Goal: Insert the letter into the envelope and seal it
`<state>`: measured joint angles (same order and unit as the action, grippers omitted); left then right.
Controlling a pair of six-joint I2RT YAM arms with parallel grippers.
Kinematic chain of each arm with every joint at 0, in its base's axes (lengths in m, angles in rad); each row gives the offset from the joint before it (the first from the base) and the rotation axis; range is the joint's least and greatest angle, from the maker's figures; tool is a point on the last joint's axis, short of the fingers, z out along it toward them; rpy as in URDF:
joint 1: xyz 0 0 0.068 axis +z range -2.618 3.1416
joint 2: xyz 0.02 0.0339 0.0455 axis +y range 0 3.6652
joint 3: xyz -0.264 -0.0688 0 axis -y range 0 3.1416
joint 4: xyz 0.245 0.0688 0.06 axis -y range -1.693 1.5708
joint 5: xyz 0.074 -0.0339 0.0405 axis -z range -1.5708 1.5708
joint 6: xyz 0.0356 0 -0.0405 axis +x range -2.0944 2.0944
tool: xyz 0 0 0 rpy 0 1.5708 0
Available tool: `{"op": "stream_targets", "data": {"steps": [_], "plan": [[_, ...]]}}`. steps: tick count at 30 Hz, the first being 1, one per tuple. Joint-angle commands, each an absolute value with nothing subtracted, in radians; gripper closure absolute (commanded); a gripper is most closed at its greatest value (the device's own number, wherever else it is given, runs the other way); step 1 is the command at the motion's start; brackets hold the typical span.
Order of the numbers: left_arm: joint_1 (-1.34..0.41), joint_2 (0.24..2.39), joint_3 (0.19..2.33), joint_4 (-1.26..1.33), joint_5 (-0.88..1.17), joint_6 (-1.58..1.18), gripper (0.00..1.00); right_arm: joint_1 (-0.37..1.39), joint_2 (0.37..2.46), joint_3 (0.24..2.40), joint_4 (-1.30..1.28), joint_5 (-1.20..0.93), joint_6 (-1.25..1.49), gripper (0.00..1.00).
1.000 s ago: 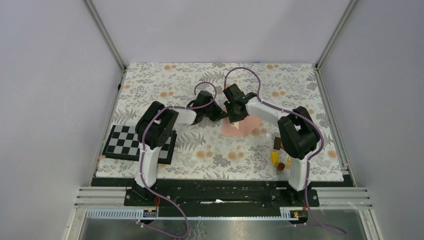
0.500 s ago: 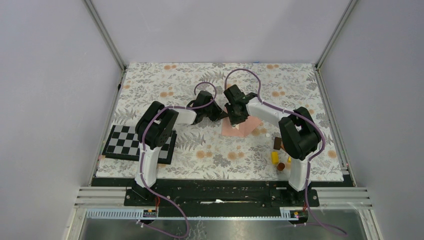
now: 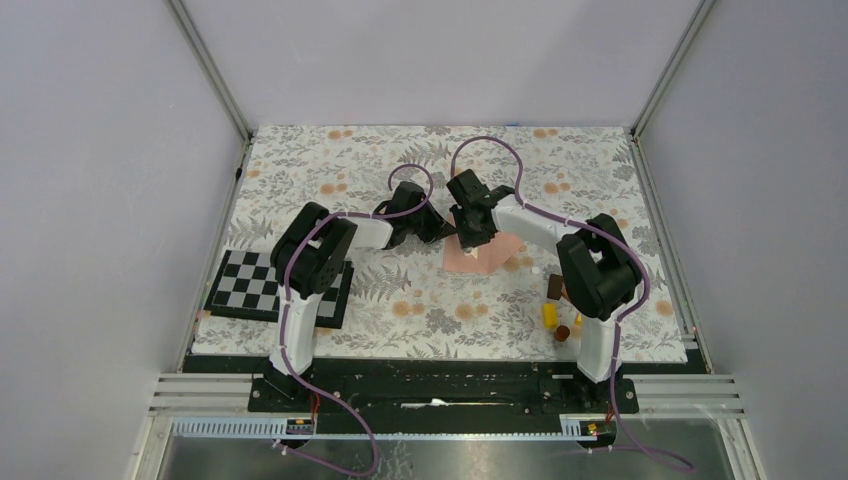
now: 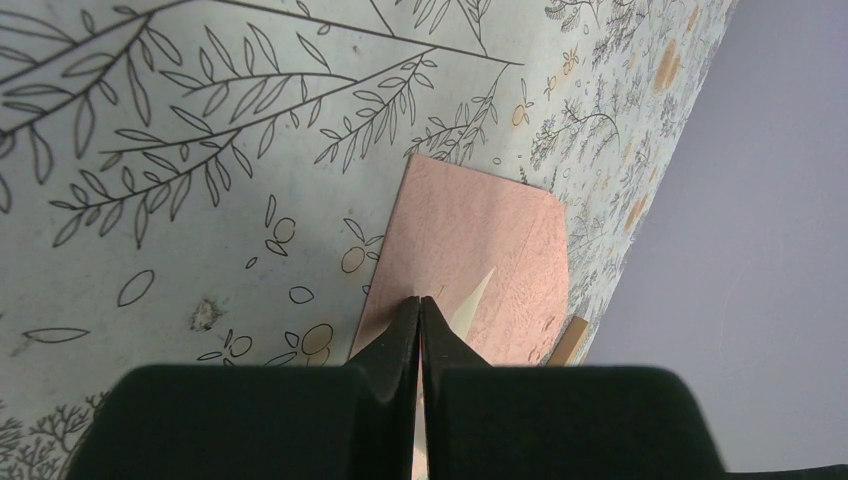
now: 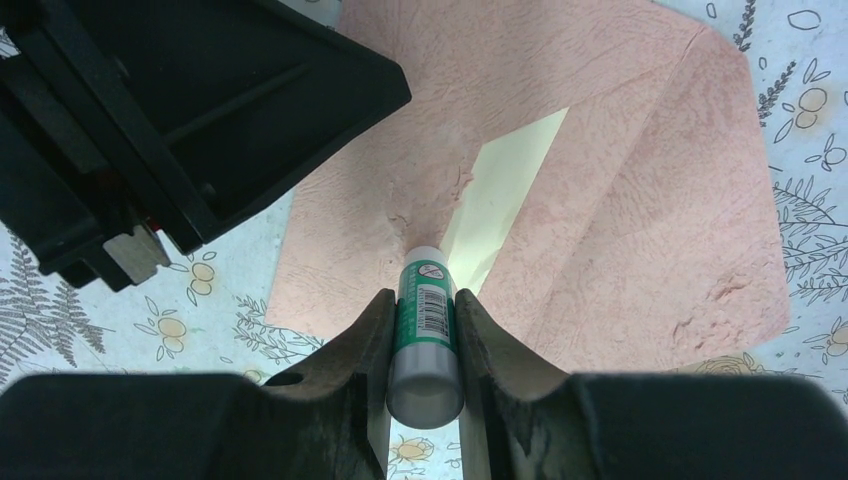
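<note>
Fingers (image 5: 368, 340) of our right gripper (image 5: 422, 300) clench a glue stick (image 5: 425, 350), tip on the envelope (image 5: 620, 200) mid-table. Our left gripper (image 4: 420, 315) is pinched shut at its left edge. Dragging the stick could smear glue onto the exposed letter (image 5: 505, 190) or shift the envelope.

I see both wrists crowded together mid-table. The left gripper (image 3: 445, 229), fingers pressed together, sits just beside the right gripper (image 3: 469, 241), which clamps a glue stick (image 5: 425, 330) over the envelope (image 3: 470, 263). There is barely a gap between the two. Purple cables (image 3: 486, 137) arch above both wrists. The checkerboard (image 3: 262, 284) fills the near-left corner, and small yellow and brown blocks (image 3: 550, 315) cluster by the right arm's base. The floral mat (image 3: 330, 160) lies open behind the wrists and at front centre.
</note>
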<state>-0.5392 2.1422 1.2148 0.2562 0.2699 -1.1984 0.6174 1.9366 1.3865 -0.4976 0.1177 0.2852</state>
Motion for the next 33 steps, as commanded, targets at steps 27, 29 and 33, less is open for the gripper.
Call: {"op": "stream_targets", "data": {"steps": [27, 29, 33], "plan": [[-0.513, 2.2, 1.178, 0.175, 0.202, -1.169, 1.0, 0.539, 2.1, 1.524, -0.41, 0.247, 0.278, 1.0], [-0.512, 2.2, 1.177, 0.173, 0.201, -1.169, 1.0, 0.53, 2.102, 1.526, -0.412, 0.249, 0.279, 1.0], [-0.509, 2.196, 1.174, 0.173, 0.198, -1.169, 1.0, 0.525, 2.093, 1.532, -0.426, 0.246, 0.276, 1.0]]}}
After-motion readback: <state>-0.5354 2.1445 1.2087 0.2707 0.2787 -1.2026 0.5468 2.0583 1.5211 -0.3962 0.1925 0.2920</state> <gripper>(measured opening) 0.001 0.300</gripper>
